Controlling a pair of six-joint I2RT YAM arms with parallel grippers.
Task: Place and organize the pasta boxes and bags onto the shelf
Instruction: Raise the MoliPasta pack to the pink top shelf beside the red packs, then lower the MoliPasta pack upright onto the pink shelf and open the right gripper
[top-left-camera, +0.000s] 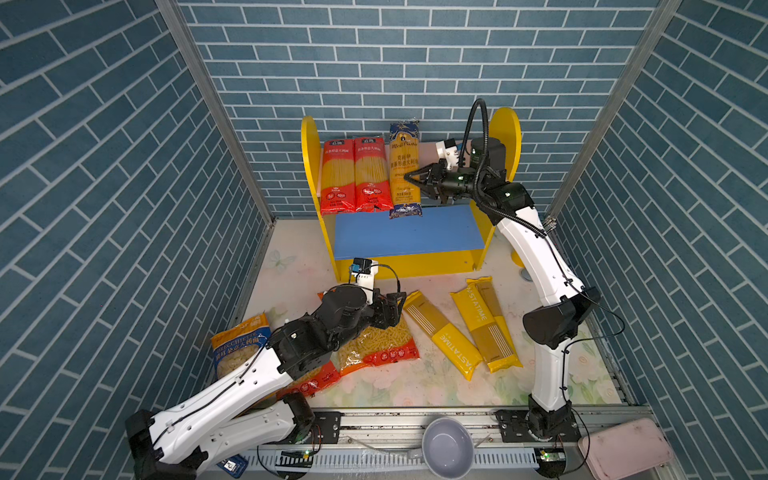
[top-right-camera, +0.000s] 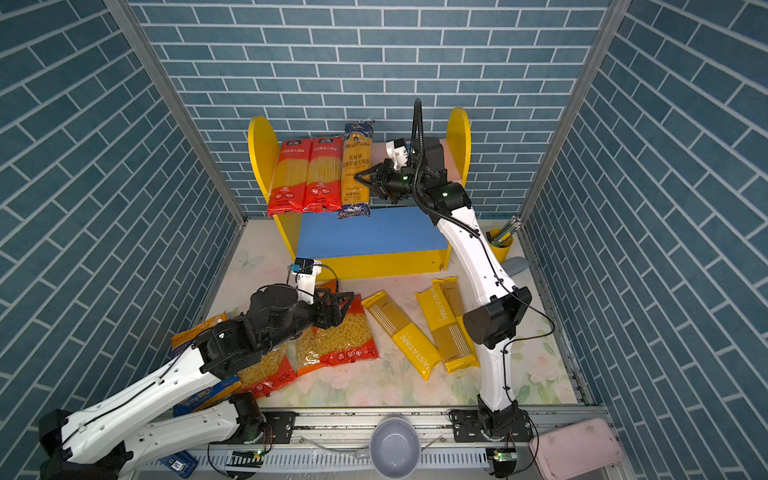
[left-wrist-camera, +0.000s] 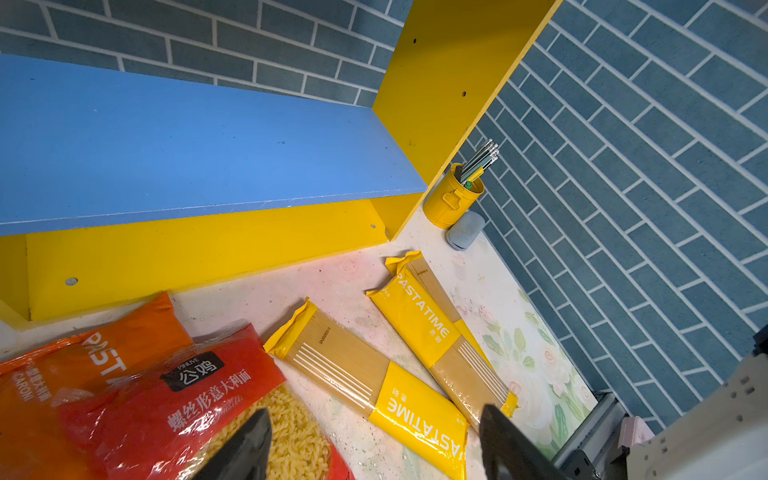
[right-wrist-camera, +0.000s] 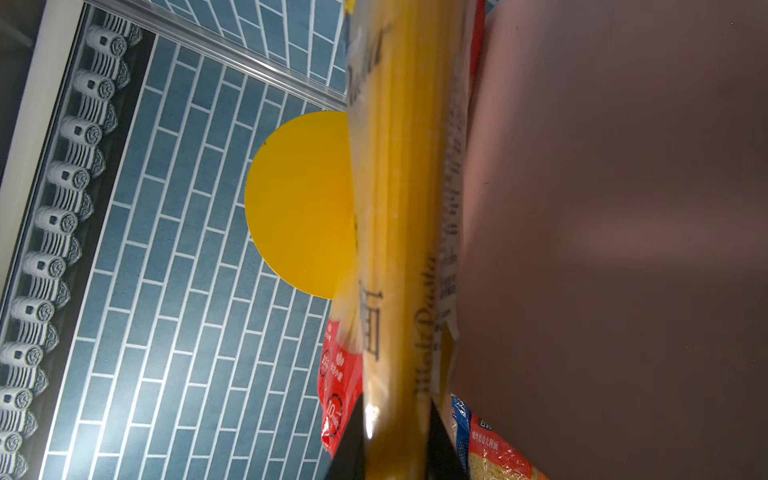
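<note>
- Far left on the table, a blue-orange pasta bag (top-left-camera: 239, 345) lies mostly under the left arm.
- Next, red short-pasta bags (top-left-camera: 384, 345) overlap on the table; the left gripper (top-left-camera: 397, 307) hovers well above them, jaws spread wide, holding nothing.
- Further right, three yellow spaghetti packs (top-left-camera: 440, 334) lie slanted on the table, the two rightmost overlapping.
- At the back stands the shelf (top-left-camera: 409, 232), its blue lower board bare.
- On its upper board, two red spaghetti packs (top-left-camera: 357, 176) sit side by side at the left end.
- Just beside them lies the dark-blue spaghetti pack (top-left-camera: 405, 170), its near end overhanging the edge.
- The right gripper (top-left-camera: 409, 178) is clamped on that pack's right side.
- Rightmost, a yellow pen cup (top-right-camera: 500, 245) stands beside the shelf.
</note>
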